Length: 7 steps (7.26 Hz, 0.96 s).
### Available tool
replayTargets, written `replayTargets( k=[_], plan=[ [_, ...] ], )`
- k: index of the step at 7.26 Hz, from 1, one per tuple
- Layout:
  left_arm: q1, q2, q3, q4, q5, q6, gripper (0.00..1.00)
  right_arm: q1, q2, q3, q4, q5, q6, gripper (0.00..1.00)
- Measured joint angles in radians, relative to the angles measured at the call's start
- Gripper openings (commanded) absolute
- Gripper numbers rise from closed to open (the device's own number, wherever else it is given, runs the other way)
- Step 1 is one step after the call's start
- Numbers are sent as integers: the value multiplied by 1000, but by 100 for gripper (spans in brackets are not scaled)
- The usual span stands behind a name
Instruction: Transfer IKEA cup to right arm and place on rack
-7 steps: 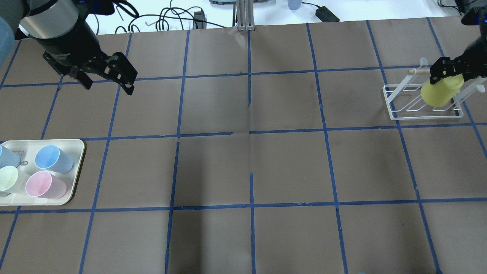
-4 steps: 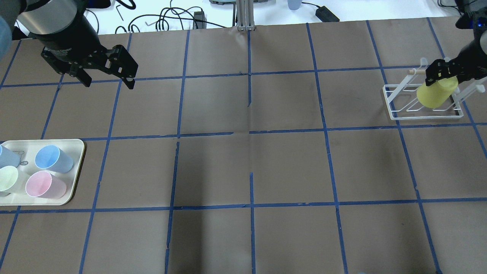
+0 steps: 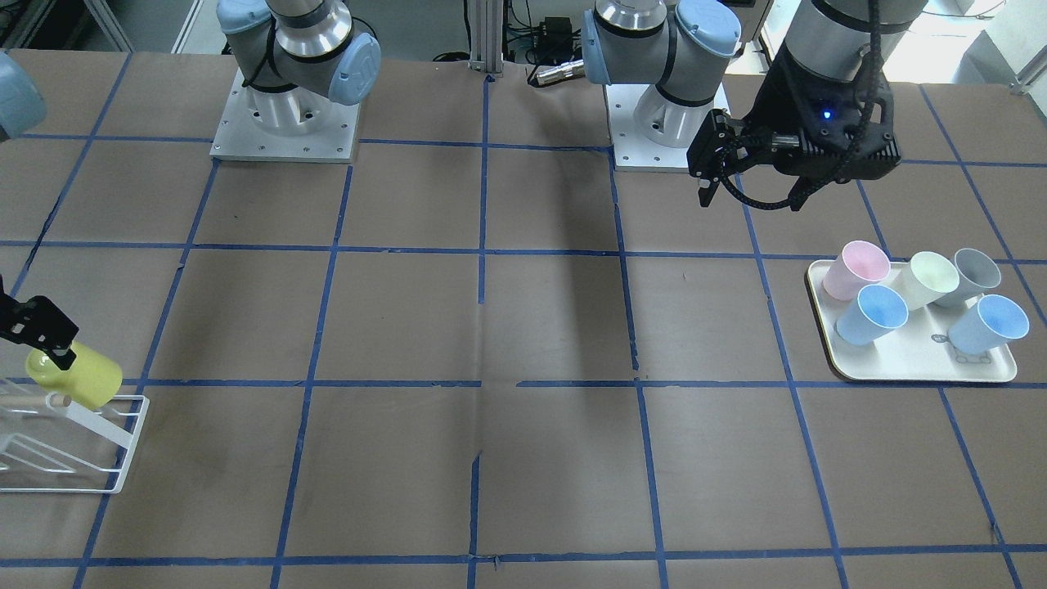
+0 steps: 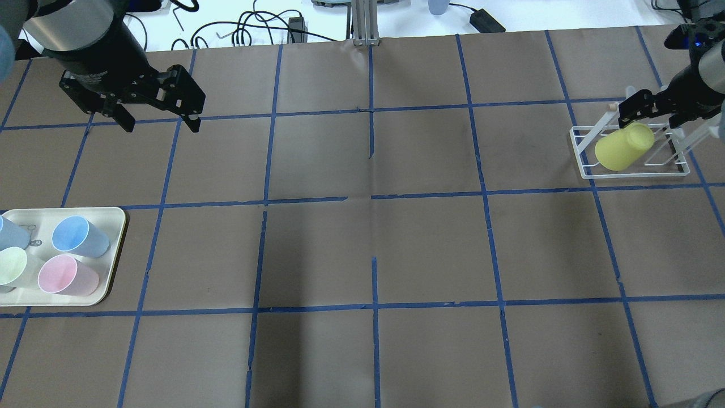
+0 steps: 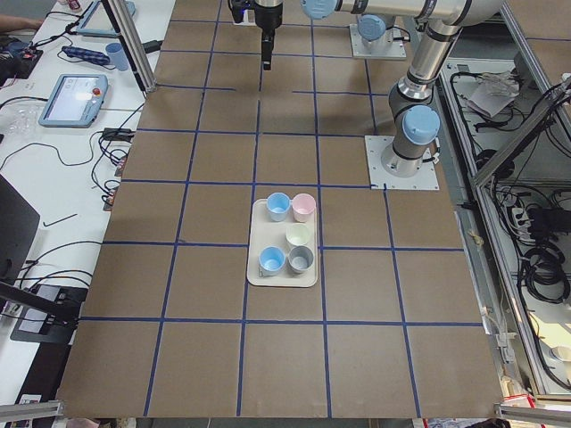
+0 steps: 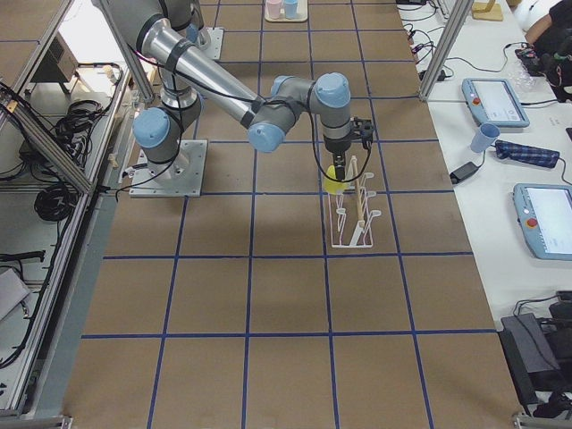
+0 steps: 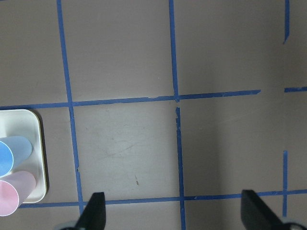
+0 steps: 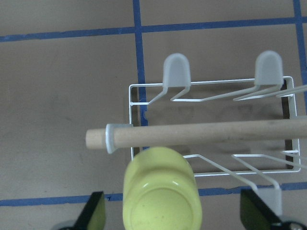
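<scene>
The bright yellow IKEA cup (image 4: 622, 148) lies tilted, bottom up, on the left end of the white wire rack (image 4: 579, 153), beside its pale wooden rod (image 8: 216, 134). In the right wrist view the cup (image 8: 160, 196) sits between wide-apart fingers without touching them. My right gripper (image 4: 650, 117) is open just above the cup. It also shows in the front view (image 3: 41, 337) over the cup (image 3: 78, 378). My left gripper (image 4: 161, 124) is open and empty, hovering at the far left of the table.
A cream tray (image 4: 113, 249) with several pastel cups, blue (image 4: 79, 237) and pink (image 4: 67, 275) among them, stands at the near left. The robot bases (image 3: 286, 123) are at the table's back edge. Cables lie beyond the far edge.
My right gripper has opened and let go of the yellow cup, which now rests tilted further left on the rack. The left gripper has barely moved.
</scene>
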Motion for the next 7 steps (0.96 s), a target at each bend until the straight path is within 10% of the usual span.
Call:
replayTargets(
  k=[7],
  plan=[
    [11, 3, 4, -1, -1, 2, 100, 8, -157, -298, 560, -44, -1, 100]
  ],
)
